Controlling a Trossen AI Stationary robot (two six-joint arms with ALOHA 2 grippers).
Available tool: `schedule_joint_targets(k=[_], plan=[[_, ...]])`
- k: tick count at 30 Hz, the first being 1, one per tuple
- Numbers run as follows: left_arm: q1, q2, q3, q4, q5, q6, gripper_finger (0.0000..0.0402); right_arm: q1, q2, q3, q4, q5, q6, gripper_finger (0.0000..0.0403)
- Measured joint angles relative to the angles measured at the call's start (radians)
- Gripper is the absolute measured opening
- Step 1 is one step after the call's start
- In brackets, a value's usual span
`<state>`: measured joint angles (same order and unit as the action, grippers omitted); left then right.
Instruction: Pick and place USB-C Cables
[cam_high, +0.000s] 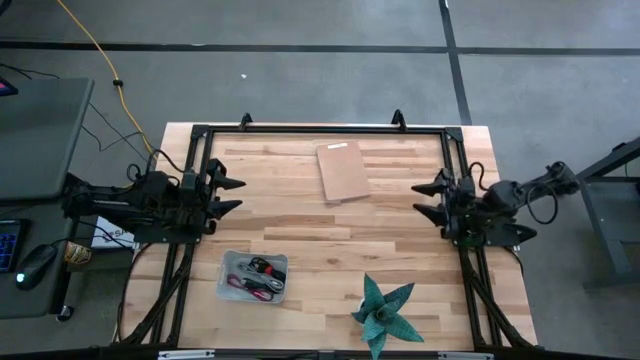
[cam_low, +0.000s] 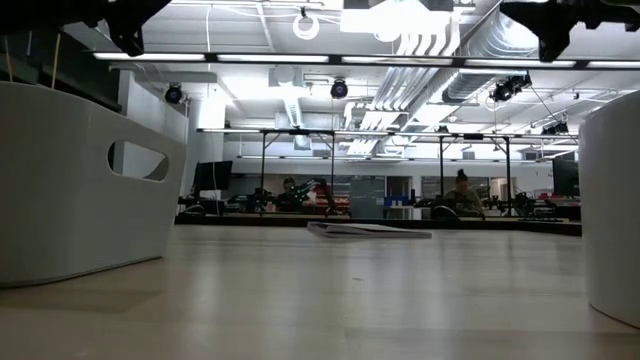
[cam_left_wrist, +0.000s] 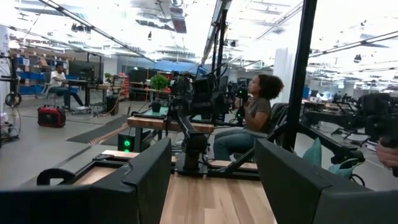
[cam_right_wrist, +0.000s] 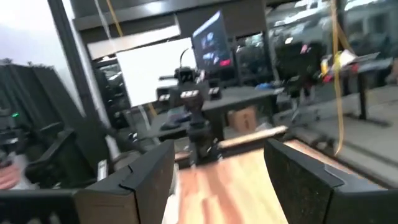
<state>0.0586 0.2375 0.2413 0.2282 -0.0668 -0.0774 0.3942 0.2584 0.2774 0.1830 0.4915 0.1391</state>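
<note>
The USB-C cables (cam_high: 256, 276) lie tangled in a white tray (cam_high: 228, 266) near the left arm. Both the left gripper (cam_high: 236, 195) and right gripper (cam_high: 420, 198) hang spread and empty. A good approach: descend over one cord's free loop, not the tangle.

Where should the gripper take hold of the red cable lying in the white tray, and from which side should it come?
Judging by the high view, come straight down from above: the red USB-C cable lies flat in the shallow white tray, tangled with the black cable, so the tray walls block side approaches. Grip the red loop near the tray's front edge, where it lies apart from the others. The left gripper is nearer.
</note>
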Motion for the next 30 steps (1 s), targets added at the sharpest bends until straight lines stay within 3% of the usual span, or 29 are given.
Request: schedule_joint_targets(k=[7,14,19,30], plan=[[0.000,0.000,0.000,-0.001,0.000,-0.009,0.0213,-0.047,-0.030,0.036,-0.027,-0.006,-0.118,0.0241],[0.000,0.000,0.000,-0.001,0.000,-0.038,0.0213,-0.147,0.010,0.035,-0.049,-0.121,-0.105,0.0241],[0.000,0.000,0.000,-0.004,0.000,-0.051,0.0213,-0.215,0.050,0.035,-0.062,-0.135,-0.080,0.0241],[0.000,0.000,0.000,-0.040,0.000,-0.051,0.0213,-0.230,-0.042,0.034,-0.202,-0.176,-0.023,0.0241]])
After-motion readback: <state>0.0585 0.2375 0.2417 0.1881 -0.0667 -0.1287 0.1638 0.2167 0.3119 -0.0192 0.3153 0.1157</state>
